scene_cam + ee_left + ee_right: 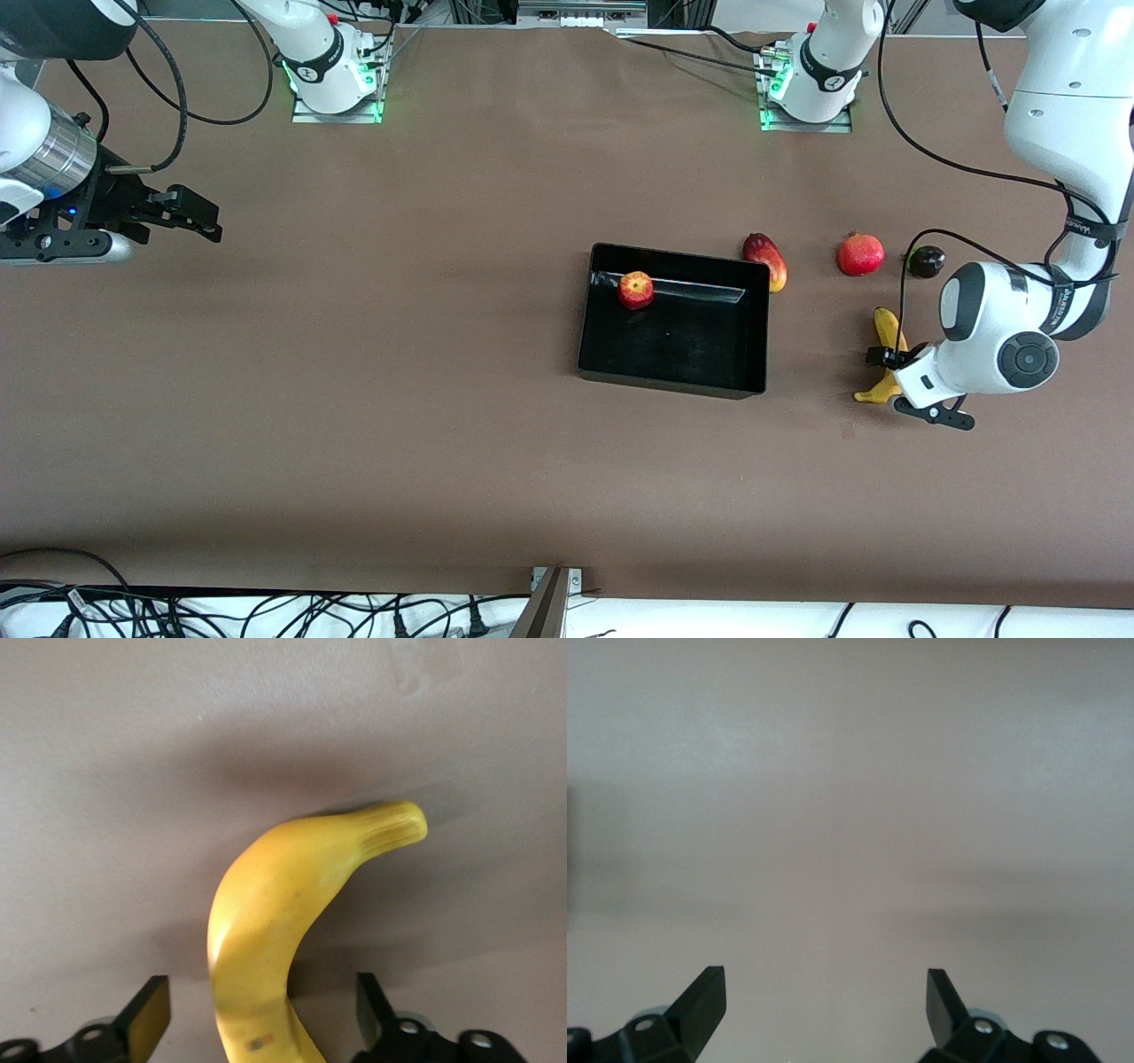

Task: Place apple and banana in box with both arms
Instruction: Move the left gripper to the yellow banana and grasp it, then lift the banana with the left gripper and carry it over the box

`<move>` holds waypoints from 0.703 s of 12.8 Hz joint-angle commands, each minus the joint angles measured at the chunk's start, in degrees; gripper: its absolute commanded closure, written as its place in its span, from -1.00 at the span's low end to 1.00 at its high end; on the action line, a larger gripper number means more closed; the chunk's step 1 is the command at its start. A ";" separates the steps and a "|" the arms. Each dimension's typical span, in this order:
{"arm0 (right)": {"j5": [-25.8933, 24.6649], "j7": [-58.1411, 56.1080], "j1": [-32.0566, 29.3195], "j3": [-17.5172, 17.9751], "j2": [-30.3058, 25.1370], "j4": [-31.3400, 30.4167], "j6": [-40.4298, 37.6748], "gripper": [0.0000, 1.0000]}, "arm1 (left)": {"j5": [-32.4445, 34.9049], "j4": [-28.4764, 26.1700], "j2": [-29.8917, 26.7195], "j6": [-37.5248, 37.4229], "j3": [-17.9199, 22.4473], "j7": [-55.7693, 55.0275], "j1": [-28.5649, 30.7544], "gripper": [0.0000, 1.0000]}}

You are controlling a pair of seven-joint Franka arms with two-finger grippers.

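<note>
The apple (636,290) lies inside the black box (700,350), by the wall nearest the robot bases. The yellow banana (887,330) lies on the table beside the box, toward the left arm's end. My left gripper (898,381) is low over the banana's middle. In the left wrist view the banana (292,886) runs between the open fingers (146,1014) of the left gripper (261,1010), with a gap on each side. My right gripper (202,220) waits open and empty at the right arm's end of the table. The right wrist view shows the right gripper (824,1001) over bare table.
An elongated dark-red-and-yellow fruit (767,260) lies against the box's corner. A red round fruit with a crown tip (860,254) and a small dark fruit (926,261) lie in a row farther from the front camera than the banana.
</note>
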 commanded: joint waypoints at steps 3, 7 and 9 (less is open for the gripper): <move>-0.76 0.02 -0.62 0.81 0.40 1.15 -0.53 -1.00 | 1.27 0.42 -0.46 -1.37 -0.84 0.37 0.36 1.00; -0.67 0.02 -0.62 0.81 0.40 1.15 -0.45 -1.00 | 0.13 6.99 -1.69 -13.12 -4.07 0.37 -0.69 1.00; -0.67 0.02 -0.62 0.81 0.40 1.15 -0.45 -1.00 | 0.13 14.71 -1.69 -23.66 -11.52 -0.42 -0.87 1.00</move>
